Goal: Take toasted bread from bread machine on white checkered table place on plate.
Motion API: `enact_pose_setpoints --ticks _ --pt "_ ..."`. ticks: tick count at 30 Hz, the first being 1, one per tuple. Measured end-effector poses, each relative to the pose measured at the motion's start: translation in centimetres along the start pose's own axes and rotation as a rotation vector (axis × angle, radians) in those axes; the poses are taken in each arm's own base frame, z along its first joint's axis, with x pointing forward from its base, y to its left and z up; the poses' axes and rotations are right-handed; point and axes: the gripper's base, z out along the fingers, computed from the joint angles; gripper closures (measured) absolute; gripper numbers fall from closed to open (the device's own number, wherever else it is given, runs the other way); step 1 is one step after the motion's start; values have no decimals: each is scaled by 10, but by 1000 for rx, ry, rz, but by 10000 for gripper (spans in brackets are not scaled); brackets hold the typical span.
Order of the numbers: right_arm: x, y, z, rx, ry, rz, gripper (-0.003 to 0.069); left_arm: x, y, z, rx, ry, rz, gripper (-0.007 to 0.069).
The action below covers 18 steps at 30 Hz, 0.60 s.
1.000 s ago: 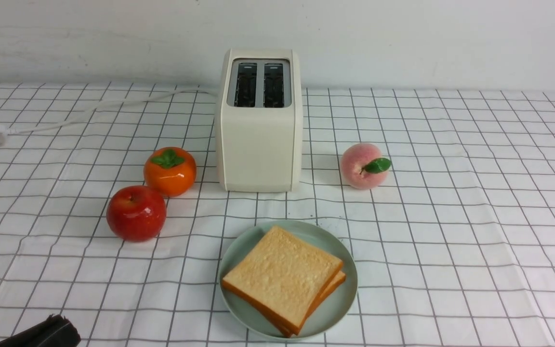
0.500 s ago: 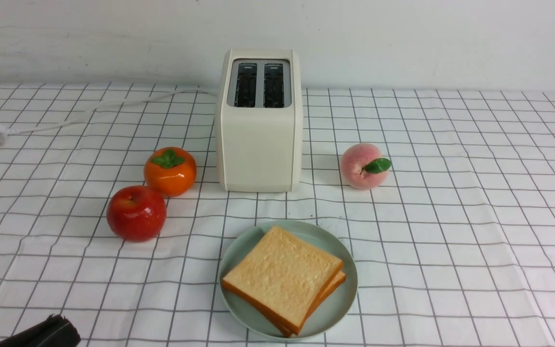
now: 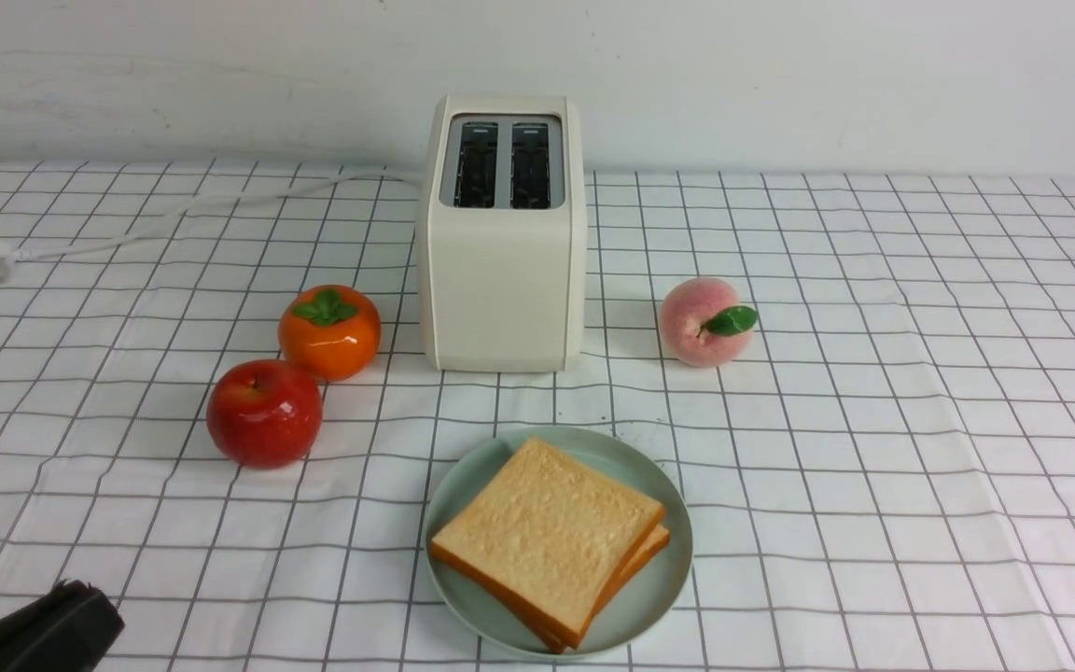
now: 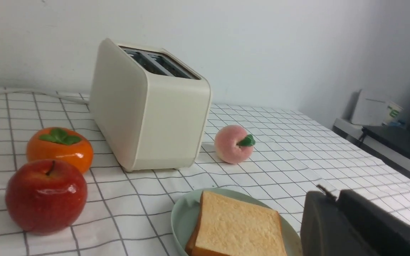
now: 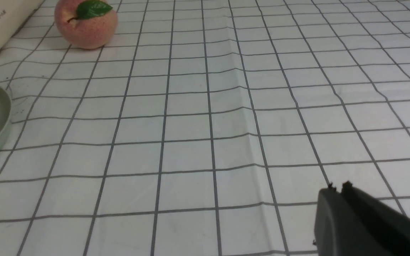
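Hidden: you are seeing only a corner of the lower slice under the toasted bread (image 3: 549, 537).
Bread: lying flat on the plate (image 3: 659, 597), one corner pointing at the bread machine (image 3: 502, 233).
Left gripper (image 4: 327, 199): fingers together, holding nothing.
Right gripper (image 5: 337, 188): fingers together, empty.

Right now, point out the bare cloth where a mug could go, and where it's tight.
Free: the wide stretch of white checkered table on the robot's right, beyond the peach and plate. Also free: the left rear, between the cord and persimmon. Crowded: around the bread machine, with the apple and persimmon close together.
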Motion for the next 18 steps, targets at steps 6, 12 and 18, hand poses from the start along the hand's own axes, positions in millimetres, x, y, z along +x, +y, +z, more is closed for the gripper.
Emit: enact_pose_setpoints --ticks 6,12,18 --pt "0 0 0 0 0 0 628 -6 9 0 -89 -80 59 638" --pt "0 0 0 0 0 0 627 -14 13 -2 -174 -166 189 638" --pt "0 0 0 0 0 0 624 -8 24 -7 -379 -107 227 638"
